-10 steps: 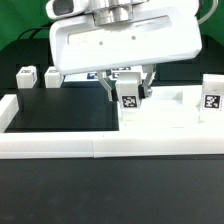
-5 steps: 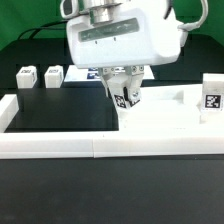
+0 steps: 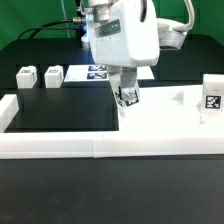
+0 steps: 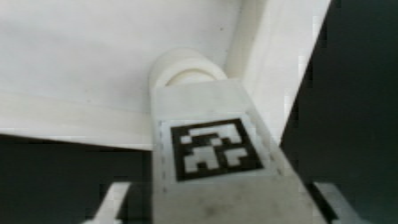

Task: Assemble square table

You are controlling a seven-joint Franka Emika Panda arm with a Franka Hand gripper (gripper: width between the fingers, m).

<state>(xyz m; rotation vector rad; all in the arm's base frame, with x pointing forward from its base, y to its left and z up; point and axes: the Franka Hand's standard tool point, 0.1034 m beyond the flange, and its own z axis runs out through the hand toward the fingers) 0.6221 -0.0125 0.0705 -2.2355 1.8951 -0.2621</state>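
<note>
As tool (image 3: 128, 97) clamps it, leg block (image 4: 214, 150) ends rounded.

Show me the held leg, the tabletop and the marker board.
held leg (image 3: 128, 98), exterior view, on its tag face.
tabletop (image 3: 166, 118), exterior view, on its bare top face.
marker board (image 3: 96, 72), exterior view, on its printed tags.

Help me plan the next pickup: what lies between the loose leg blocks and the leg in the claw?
In the exterior view, bare black table separates the leg blocks from the claw's leg; the marker board lies just behind.
</note>
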